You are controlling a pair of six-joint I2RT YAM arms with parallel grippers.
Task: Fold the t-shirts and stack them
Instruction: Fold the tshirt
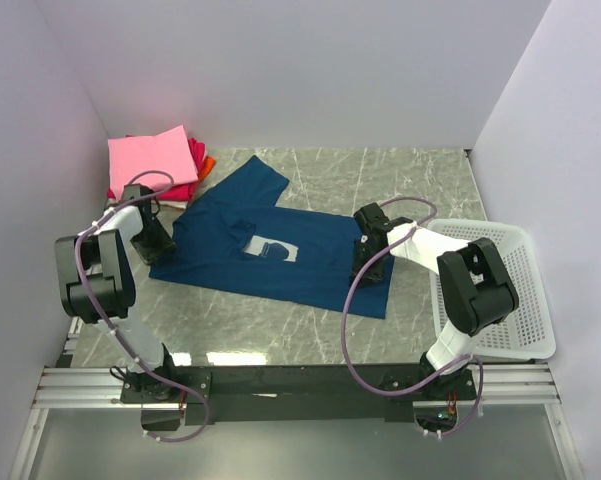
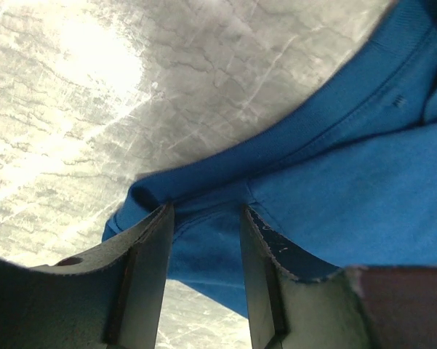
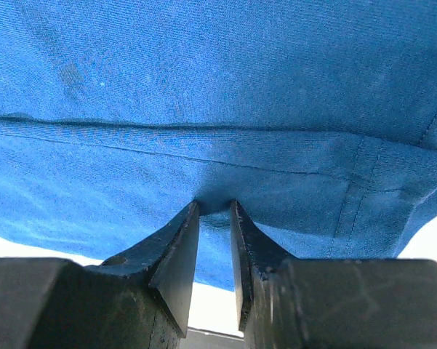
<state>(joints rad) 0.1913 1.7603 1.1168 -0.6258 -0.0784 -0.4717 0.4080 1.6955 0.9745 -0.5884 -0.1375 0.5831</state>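
Left gripper [image 2: 206, 211], half-open, straddles the blue shirt [image 1: 320, 265] near the tabletop's [image 1: 400, 180] left edge; your right gripper [image 3: 213, 205] pinches the opposite hem, probably so both ends lift together.

Bare table [image 1: 380, 180] lies open behind the dark blue t-shirt [image 1: 310, 270] toward the back right, and in a strip along the near edge. The folded stack [image 1: 155, 160] fills the back-left corner; the white basket [image 1: 530, 290] blocks the right side.
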